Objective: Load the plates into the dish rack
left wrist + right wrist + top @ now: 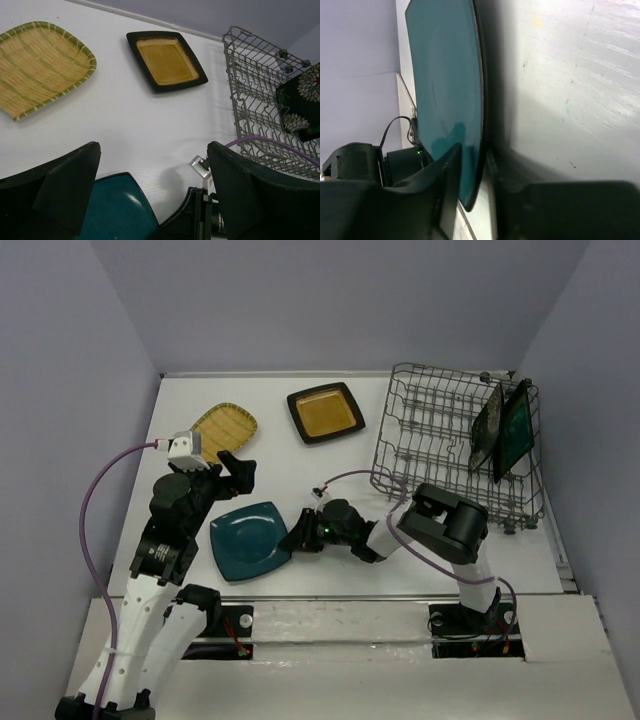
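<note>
Lying flat on the white table (275, 465) close to my arms' bases, the teal plate (248, 542) is well apart from the dish rack (420, 410) it must reach. I judge it to be stiff glazed ceramic: weighty for a pinch at one edge, slick, and liable to chip if it slips or knocks the wire. While it lies flat, its raised rim is the only hold. My right gripper (298, 533) is at the plate's right edge, low and side-on. The wrist view shows the rim between its two fingers, one over the glazed face. Whether they have bitten or merely straddle it I cannot tell. My left gripper (235, 472) hangs spread wide and empty above the plate's far left corner. Further out, the amber plate (325, 413) and yellow-tan gridded plate (225, 425) lie on the table. The black floral plate (487, 428) and dark teal plate (517, 430) stand in the rack's right end.
</note>
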Available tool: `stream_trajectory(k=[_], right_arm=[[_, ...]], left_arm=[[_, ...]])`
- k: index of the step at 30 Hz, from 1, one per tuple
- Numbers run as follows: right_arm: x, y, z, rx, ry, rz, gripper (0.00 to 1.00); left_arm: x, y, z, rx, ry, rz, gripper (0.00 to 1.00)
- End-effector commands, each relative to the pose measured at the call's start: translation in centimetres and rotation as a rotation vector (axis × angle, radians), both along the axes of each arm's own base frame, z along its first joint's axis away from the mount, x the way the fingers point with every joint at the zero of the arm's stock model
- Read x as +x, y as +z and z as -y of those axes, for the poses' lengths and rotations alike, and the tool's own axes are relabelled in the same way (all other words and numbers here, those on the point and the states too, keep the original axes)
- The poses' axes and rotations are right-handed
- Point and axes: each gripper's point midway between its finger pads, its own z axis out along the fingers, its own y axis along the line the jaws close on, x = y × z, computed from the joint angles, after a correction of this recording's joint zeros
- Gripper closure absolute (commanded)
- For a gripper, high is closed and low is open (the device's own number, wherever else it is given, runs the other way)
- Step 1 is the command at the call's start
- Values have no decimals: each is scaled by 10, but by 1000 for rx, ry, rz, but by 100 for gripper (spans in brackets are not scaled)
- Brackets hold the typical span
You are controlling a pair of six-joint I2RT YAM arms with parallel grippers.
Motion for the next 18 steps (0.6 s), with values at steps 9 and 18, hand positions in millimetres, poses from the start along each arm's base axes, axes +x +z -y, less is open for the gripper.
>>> stream_trajectory(k=[9,18], right_arm=[[-17,-6,10,37,21,-52,93],[19,108,24,101,-122,250,93]], left_arm=[[1,25,-1,-23,0,84,1],[0,25,2,-27,-17,84,1]])
